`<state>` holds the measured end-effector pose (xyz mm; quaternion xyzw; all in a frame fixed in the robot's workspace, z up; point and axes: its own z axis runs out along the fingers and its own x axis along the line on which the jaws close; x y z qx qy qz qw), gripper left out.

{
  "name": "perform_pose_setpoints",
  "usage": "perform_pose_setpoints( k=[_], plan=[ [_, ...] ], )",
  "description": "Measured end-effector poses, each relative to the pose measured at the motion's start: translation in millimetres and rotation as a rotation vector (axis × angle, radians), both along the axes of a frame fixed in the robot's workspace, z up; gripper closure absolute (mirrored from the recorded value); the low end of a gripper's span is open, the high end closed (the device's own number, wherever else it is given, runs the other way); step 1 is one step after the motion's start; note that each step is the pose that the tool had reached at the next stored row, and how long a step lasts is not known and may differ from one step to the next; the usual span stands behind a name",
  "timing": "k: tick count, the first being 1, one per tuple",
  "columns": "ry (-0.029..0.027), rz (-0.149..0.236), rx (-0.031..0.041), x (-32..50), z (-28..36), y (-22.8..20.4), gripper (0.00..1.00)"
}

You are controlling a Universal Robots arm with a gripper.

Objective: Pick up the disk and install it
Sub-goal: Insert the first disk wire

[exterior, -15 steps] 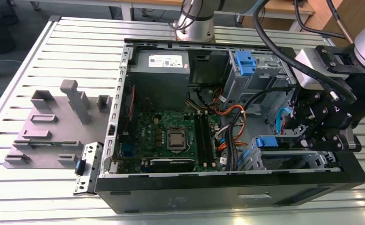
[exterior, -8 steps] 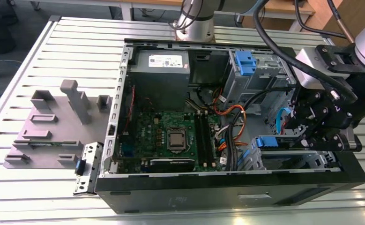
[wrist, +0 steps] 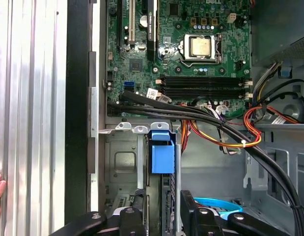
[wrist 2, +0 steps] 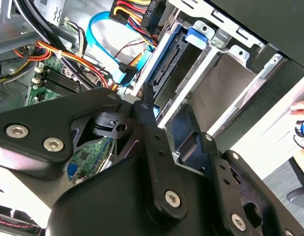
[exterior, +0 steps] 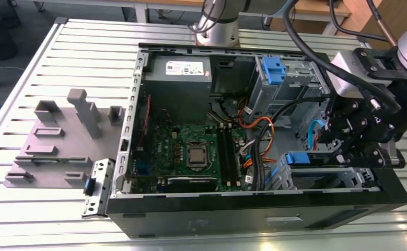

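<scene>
**A:** Where is the disk?

**B:** In the exterior view it is at four o'clock in the open case [exterior: 259, 209]. The disk [exterior: 297, 158] stands on edge in a slot of the metal drive cage [exterior: 328, 178], with its blue handle toward the motherboard [exterior: 189, 151].

**A:** And the pincer?

**B:** The gripper [exterior: 346, 157] sits astride the disk's far end, at three o'clock from the handle. I cannot tell whether it clamps the disk or stands loose.

**A:** What crowds it?

**B:** In the first wrist view a black cable bundle [wrist: 191, 114] crosses just beyond the handle, between the cage and the motherboard. Orange wires [wrist: 225, 144] loop beside it. A light-blue cable [wrist: 215, 202] lies right against the gripper.

**A:** What else is around?

**B:** In the exterior view a second blue carrier [exterior: 273, 70] sits at one o'clock in the case, and the grey power-supply box [exterior: 178, 78] at eleven. Outside the case, at nine o'clock, a grey fixture [exterior: 57, 141] rests on the slatted table [exterior: 22, 78].
</scene>
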<state>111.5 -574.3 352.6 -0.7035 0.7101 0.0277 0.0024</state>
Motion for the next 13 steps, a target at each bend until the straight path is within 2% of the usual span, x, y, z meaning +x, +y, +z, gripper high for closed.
perform_pose_setpoints(
  k=[5,7,13],
  plan=[
    [0.0000,0.000,0.0003,0.0,8.5,0.0,0.58],
    [0.0000,0.000,0.0008,0.0,9.0,0.3,0.58],
    [-0.0002,0.000,0.0022,0.0,9.6,10.5,0.58]
  ],
)
